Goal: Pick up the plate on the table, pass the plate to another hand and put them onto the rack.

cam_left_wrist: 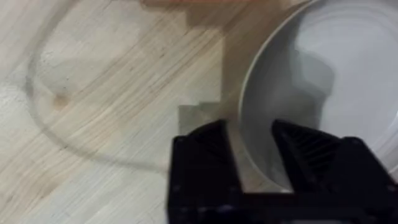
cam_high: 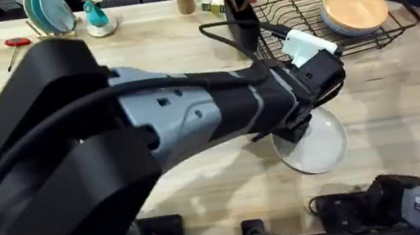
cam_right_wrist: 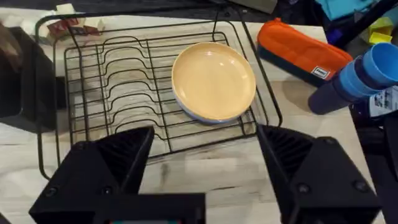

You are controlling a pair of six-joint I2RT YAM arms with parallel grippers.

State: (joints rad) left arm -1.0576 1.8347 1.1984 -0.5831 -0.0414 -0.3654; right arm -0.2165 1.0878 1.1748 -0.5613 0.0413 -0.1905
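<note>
Overhead, we saw the left arm rising large and dark from about eight o'clock and reaching across the middle of the table (cam_high: pixel 406 106) to the plate (cam_high: pixel 318 145), which lay flat on the wood just right of centre, at roughly four o'clock from the middle of the view. The left gripper (cam_high: pixel 294 126) sat at the plate's nine o'clock edge. In the left wrist view its fingers (cam_left_wrist: pixel 205 149) stood apart, one on the bare wood and one over the plate's inner surface, the raised rim (cam_left_wrist: pixel 245 106) running up between them; we could not tell whether either finger touched it. Toward one o'clock stood the rack (cam_high: pixel 294 15), with a stack of peach plates (cam_high: pixel 354 8) lying in its right half. The right gripper (cam_high: pixel 345 201) was raised near two o'clock beside the rack; in its wrist view the fingers (cam_right_wrist: pixel 121 155) were spread wide and held nothing, facing the rack and the peach plates.
</note>
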